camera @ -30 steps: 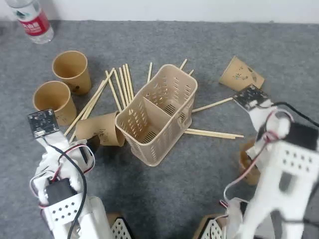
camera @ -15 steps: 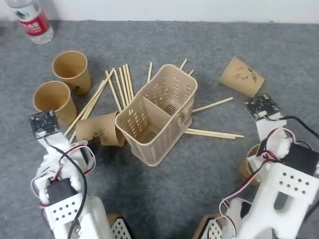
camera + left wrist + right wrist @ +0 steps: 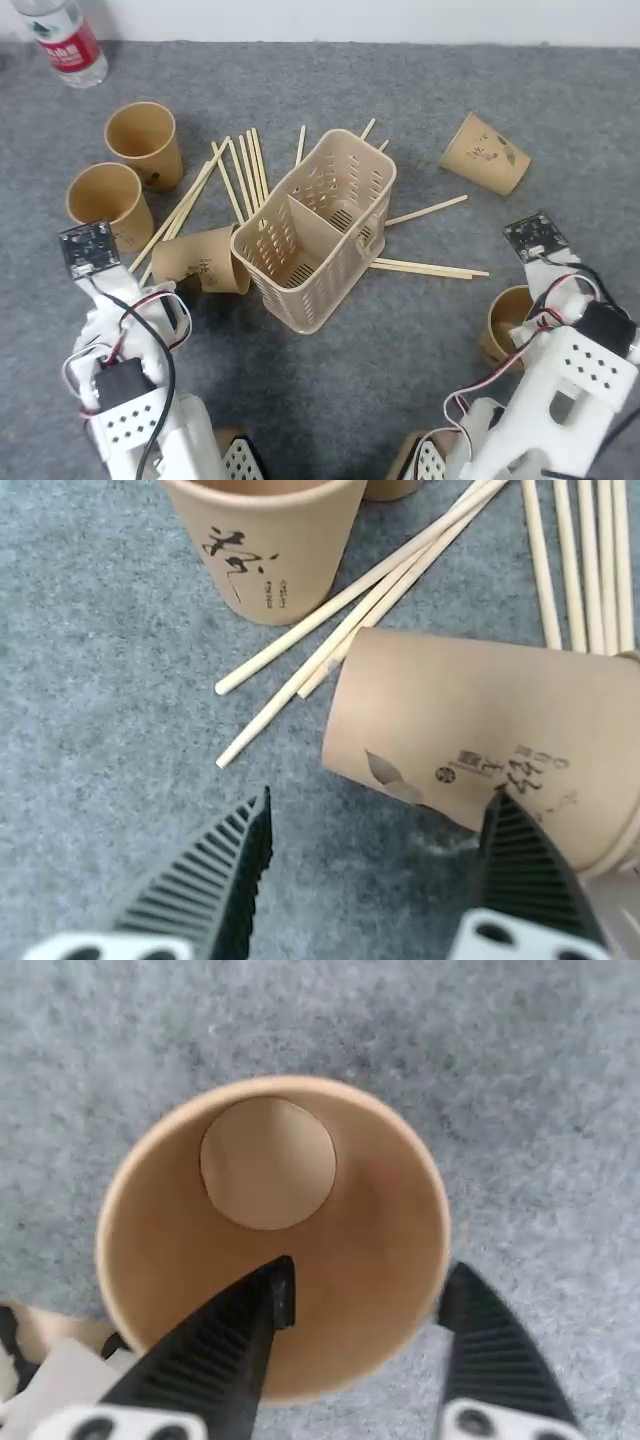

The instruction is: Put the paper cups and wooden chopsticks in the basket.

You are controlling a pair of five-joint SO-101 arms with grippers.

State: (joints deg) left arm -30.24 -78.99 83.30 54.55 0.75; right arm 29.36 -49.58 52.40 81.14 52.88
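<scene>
A beige slotted basket (image 3: 315,230) stands mid-table. Two paper cups (image 3: 145,140) (image 3: 105,200) stand upright at the left, and a third cup (image 3: 205,260) lies on its side against the basket. My left gripper (image 3: 375,865) is open just short of that lying cup (image 3: 480,730). Another cup (image 3: 485,152) lies at the far right. My right gripper (image 3: 370,1290) is open over an upright cup (image 3: 268,1160), one finger inside it and one outside its wall; that cup (image 3: 503,318) stands beside the right arm. Wooden chopsticks (image 3: 235,170) lie left of the basket, and more chopsticks (image 3: 430,268) to its right.
A plastic water bottle (image 3: 65,40) stands at the far left corner. Grey carpet covers the table. Loose chopsticks (image 3: 340,630) lie close by the left gripper, with an upright cup (image 3: 265,540) beyond them.
The right arm has pulled back toward the near edge and come down over the upright cup at the right. The left arm has kept still.
</scene>
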